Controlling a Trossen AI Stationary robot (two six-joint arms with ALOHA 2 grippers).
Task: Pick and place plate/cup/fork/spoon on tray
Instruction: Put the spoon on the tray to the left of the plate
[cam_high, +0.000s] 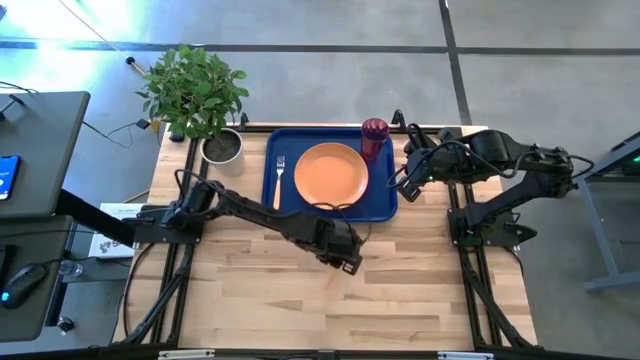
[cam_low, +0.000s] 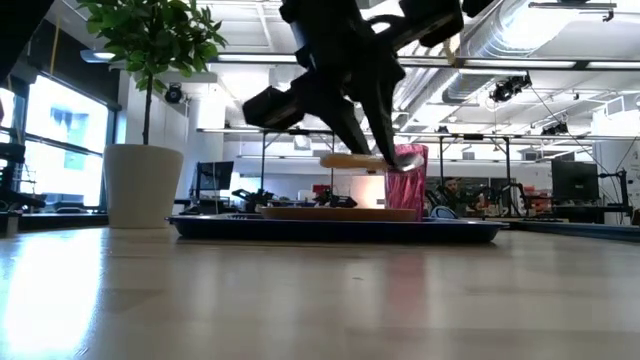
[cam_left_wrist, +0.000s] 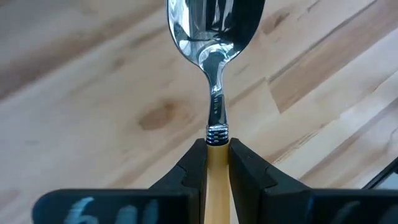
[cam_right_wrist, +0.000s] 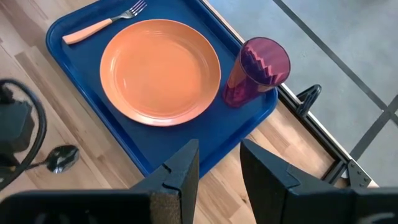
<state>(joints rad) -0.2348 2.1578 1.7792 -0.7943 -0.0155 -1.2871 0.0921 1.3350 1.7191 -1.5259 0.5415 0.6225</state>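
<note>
Spoon (cam_left_wrist: 214, 74) is pinched by its wooden handle between the left gripper's (cam_left_wrist: 216, 163) fingers, metal bowl sticking out past the fingertips over bare wood of the table (cam_left_wrist: 93, 93). In the high view that gripper (cam_high: 345, 258) sits over the table just off the tray's (cam_high: 385, 205) near edge, toward its right corner; the right wrist view catches the spoon bowl (cam_right_wrist: 62, 158) low over the wood, just beside the tray rim. Whether it touches the table: can't tell. On the tray: plate (cam_high: 331, 172) roughly centred, fork (cam_high: 279, 180) lying to its left with tines pointing to the far edge, cup (cam_high: 374, 137) upright in the far right corner, just beside the plate. Right gripper (cam_right_wrist: 219, 163) is empty, jaws parted with a clear gap, hovering off the tray's right side near the cup. Plant pot (cam_high: 222, 146) stands on the table just off the tray's far left corner.
</note>
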